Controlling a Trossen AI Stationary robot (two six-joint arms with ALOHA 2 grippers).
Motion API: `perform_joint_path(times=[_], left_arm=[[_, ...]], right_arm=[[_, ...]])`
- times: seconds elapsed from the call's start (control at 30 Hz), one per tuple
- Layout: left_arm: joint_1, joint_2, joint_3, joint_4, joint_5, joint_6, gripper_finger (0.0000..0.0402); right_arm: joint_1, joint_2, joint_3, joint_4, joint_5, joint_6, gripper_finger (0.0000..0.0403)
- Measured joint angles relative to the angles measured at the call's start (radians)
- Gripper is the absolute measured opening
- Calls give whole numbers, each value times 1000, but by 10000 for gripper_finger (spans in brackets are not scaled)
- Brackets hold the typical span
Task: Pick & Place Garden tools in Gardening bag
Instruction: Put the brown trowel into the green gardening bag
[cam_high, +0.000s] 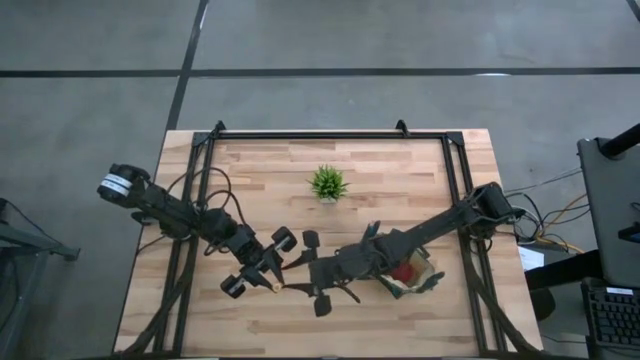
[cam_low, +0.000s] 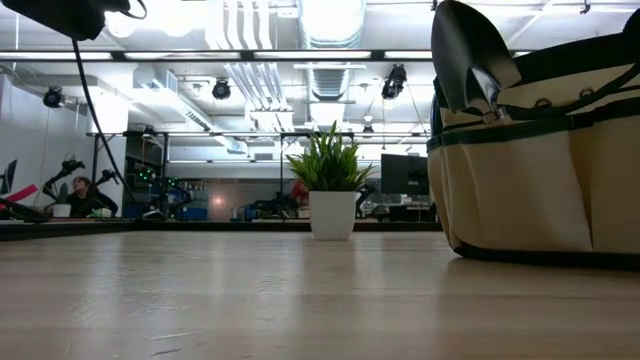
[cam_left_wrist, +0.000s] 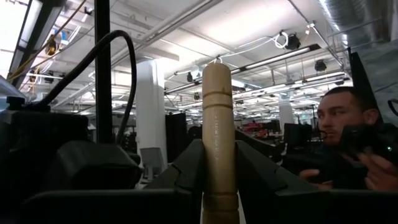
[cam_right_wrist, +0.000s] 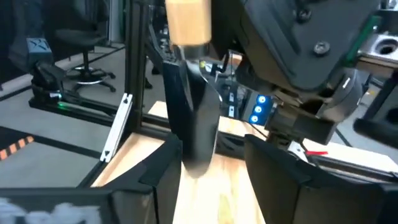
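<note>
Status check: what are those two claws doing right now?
Left gripper shut on trowel handle. Right gripper open around its blade. Gardening bag by right arm. Plant well clear.

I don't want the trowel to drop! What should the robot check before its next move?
1. Grip: left pincer clamps the trowel handle: ok.
2. Reach: trowel blade sits between the right pincer fingers: ok.
3. Takeover: right pincer shut on the blade: not ok, it is open.
4. Target: gardening bag stands upright: ok.
5. Room left in the bag: cannot tell.
6. Path: potted plant is apart from both arms: ok.
</note>
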Motion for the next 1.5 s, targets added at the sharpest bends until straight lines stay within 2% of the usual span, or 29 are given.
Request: perform_joint_path(times=[0.1, 0.23, 0.43, 0.9, 1.3, 1.5], left_arm=[[0, 0, 0, -12, 0, 13, 72], [0, 0, 0, -15, -10, 16, 72], [0, 0, 0, -24, -14, 15, 73], [0, 1, -2, -77, -26, 43, 94], [1, 1, -2, -156, -31, 39, 96], [1, 1, -2, -162, -30, 54, 78]], right_arm=[[0, 1, 0, 22, -61, 4, 143], [-2, 1, 0, 33, -72, 17, 109], [-6, 1, 0, 26, -105, 12, 20], [-3, -1, 8, -71, -109, 62, 8], [-3, -33, 9, -316, -90, 175, 7], [-3, -33, 8, -318, -91, 166, 8]])
